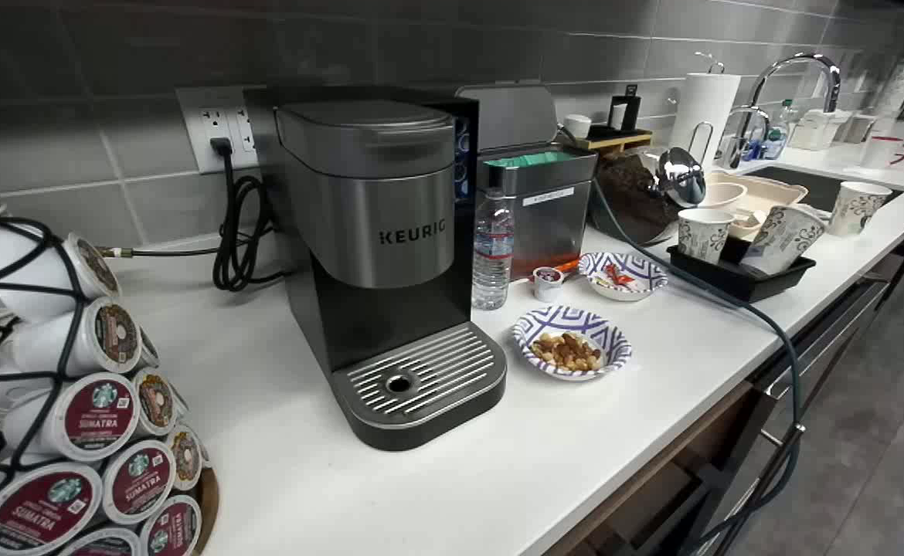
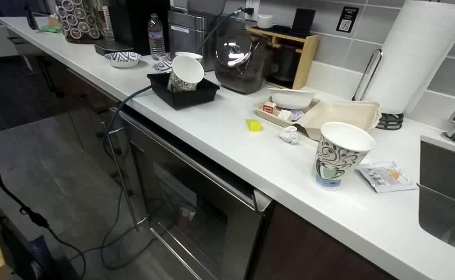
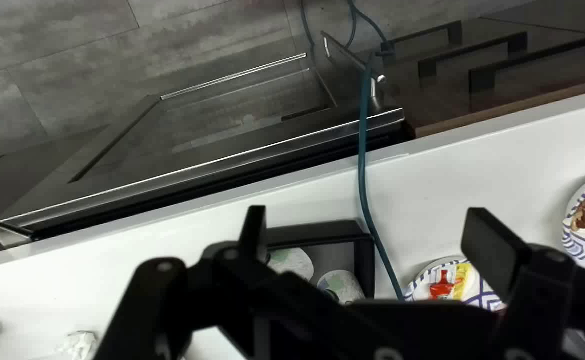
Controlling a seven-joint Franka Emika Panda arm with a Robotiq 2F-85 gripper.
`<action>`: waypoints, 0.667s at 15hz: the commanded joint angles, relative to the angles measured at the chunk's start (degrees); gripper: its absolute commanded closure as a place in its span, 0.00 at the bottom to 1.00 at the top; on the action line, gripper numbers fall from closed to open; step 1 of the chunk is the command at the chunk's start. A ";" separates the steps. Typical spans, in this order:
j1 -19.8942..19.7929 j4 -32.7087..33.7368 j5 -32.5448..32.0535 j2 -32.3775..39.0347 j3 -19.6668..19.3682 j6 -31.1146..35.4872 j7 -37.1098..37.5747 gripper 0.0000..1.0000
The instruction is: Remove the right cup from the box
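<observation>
The black box stands near the counter's front edge and shows in both exterior views. It holds two white patterned paper cups. One cup stands about upright; in the other exterior picture only its rim shows behind its neighbour. The right cup leans over in the box, its open mouth tilted. In the wrist view the box and parts of both cups, one and another, show behind my gripper. My gripper is open and empty, above the counter; it is out of both exterior views.
Another cup stands on the counter outside the box. A teal cable runs past the box. Patterned bowls, a glass jar, a takeout container, a yellow block and a sink are around.
</observation>
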 commanded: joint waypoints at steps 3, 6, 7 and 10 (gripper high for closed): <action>0.05 0.16 -0.02 0.04 -0.04 -0.18 0.01 0.00; 0.05 0.16 -0.02 0.04 -0.04 -0.18 0.01 0.00; 0.05 0.16 -0.02 0.04 -0.04 -0.18 0.01 0.00; 0.54 0.46 -0.04 2.81 -0.35 3.69 -0.69 0.00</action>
